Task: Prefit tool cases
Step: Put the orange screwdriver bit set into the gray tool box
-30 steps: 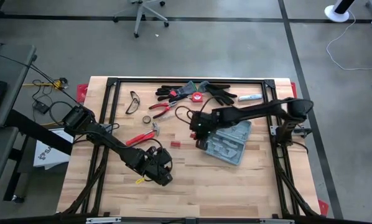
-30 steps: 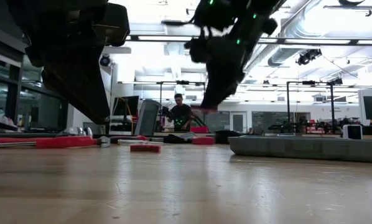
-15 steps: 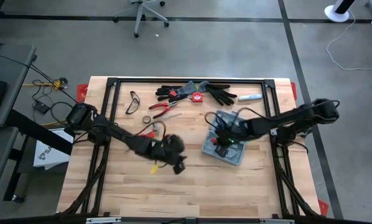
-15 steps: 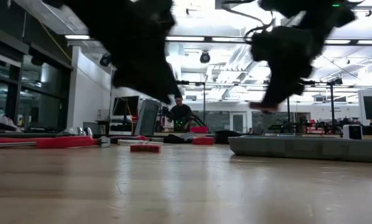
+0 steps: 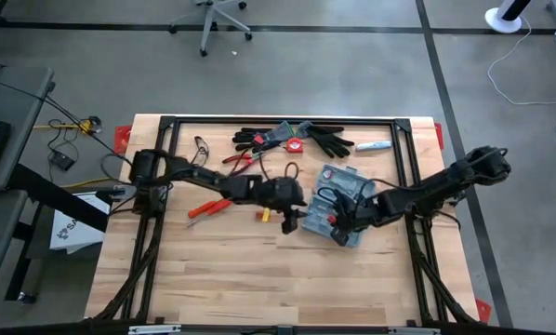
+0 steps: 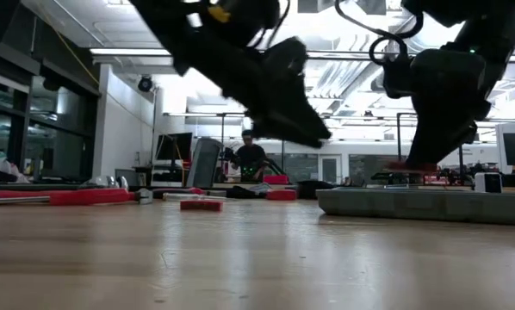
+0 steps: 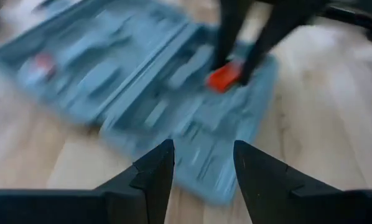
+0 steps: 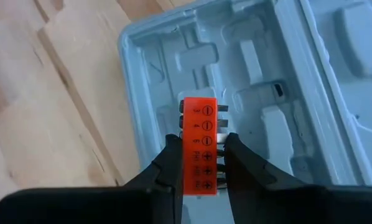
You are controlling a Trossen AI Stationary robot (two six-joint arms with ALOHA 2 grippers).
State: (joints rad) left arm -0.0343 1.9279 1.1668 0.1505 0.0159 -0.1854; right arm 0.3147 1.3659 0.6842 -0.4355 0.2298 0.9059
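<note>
The right gripper (image 8: 201, 158), clamping a red bit holder (image 8: 201, 143) over the open tool case (image 5: 341, 202) mid-table, must seat it in its recess, while the left gripper (image 7: 201, 165) waits empty, spread, nearby.

Even, bright overhead light is seen on the wooden table (image 5: 259, 270) in the high view, with only soft, short shadows cast. In the low view, ceiling strip lights (image 6: 145, 53) glare white, and both arms are reduced to dark, smeared silhouettes. The tool case (image 7: 142, 106) beyond the left gripper (image 7: 201, 165) is rendered heavily blurred. The right wrist view is sharp and evenly lit.
</note>
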